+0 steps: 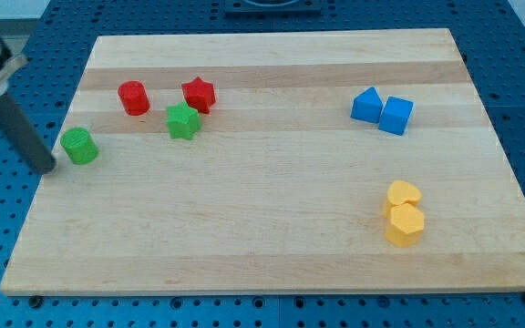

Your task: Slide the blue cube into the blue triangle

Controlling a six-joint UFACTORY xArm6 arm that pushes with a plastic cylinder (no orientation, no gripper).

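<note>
The blue cube (396,116) sits at the view's upper right of the wooden board (272,228). It touches the blue triangle (366,105), which lies just to its left. My tip (47,168) is at the board's left edge, far from both blue blocks. It stands just left of the green cylinder (79,146).
A red cylinder (134,97), a red star (199,94) and a green star (182,120) cluster at the upper left. Two yellow blocks, a heart (403,194) and a hexagon (405,224), touch at the lower right. Blue pegboard surrounds the board.
</note>
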